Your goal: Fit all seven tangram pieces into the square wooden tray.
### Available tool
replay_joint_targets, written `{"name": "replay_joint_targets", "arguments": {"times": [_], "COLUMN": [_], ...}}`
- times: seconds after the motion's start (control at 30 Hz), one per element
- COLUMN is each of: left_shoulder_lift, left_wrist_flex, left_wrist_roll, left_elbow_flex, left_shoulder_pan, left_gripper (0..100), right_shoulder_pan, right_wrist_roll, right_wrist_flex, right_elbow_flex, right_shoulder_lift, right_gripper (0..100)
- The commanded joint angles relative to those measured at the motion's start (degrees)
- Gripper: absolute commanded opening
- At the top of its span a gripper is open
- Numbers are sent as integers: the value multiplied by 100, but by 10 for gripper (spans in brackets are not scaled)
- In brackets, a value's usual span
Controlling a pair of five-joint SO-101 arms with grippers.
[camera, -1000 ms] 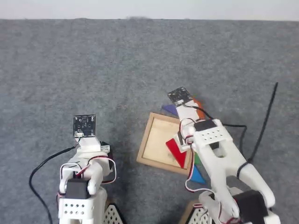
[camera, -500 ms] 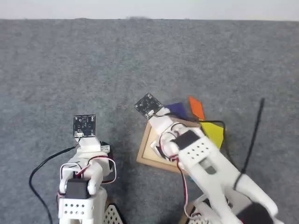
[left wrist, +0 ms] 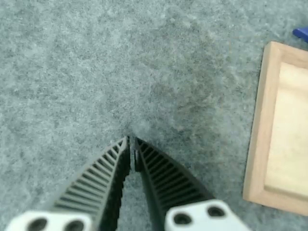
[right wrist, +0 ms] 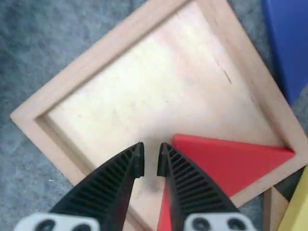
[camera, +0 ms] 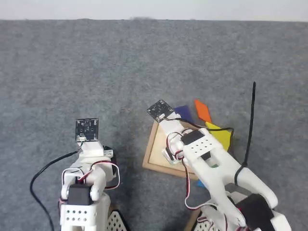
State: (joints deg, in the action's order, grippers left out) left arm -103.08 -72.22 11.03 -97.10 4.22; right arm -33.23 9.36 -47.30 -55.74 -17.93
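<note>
The square wooden tray (camera: 150, 147) lies right of centre on the grey carpet, and my right arm stretches over it. My right gripper (right wrist: 150, 155) hangs low over the tray (right wrist: 94, 65) floor, open only a narrow gap, with nothing between its fingers. A red triangle (right wrist: 226, 161) lies flat in the tray's corner, right beside one finger. My left gripper (left wrist: 131, 140) is shut and empty above bare carpet, a short way from the tray's (left wrist: 262, 120) edge. Loose outside the tray lie a dark blue piece (camera: 183, 112), an orange parallelogram (camera: 202, 110) and a yellow triangle (camera: 221, 137).
A light blue piece (camera: 201, 183) peeks out under the right arm at the tray's near side. A black cable (camera: 251, 120) rises to the right of the pieces. Open carpet spreads to the far side and the left of the tray.
My right arm swung left from the tray's right edge to over its middle, then eased back slightly. The red triangle, seen at the gripper before, now lies in the tray. Left arm still.
</note>
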Motion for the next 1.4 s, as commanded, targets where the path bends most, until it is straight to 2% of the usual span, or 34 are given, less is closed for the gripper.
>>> {"name": "replay_joint_targets", "arguments": {"times": [0.0,0.23,0.4,0.5,0.63,0.73,0.83,0.97,1.37], "left_shoulder_lift": [-114,-114,-114,-114,-114,-114,-114,-114,-114], "left_wrist_flex": [-9,-9,-9,-9,-9,-9,-9,-9,-9], "left_wrist_roll": [-53,-53,-53,-53,-53,-53,-53,-53,-53], "left_elbow_flex": [66,66,66,66,66,66,66,66,66], "left_shoulder_pan": [35,35,35,35,35,35,35,35,35], "left_gripper": [13,13,13,13,13,13,13,13,13], "right_shoulder_pan": [154,347,1684,2026,2026,1991,1596,1209,1165], "right_wrist_roll": [88,-88,-132,-79,-70,35,352,360,404], "right_wrist_flex": [-84,-752,-259,-163,-136,-75,-13,13,31], "right_elbow_flex": [-9,-185,-958,-1284,-1327,-1275,-1240,-853,1266], "right_shoulder_lift": [-251,-2097,-2897,-2774,-2422,-2141,-1789,-1305,1077], "right_gripper": [86,177,187,174,80,87,91,90,91]}}
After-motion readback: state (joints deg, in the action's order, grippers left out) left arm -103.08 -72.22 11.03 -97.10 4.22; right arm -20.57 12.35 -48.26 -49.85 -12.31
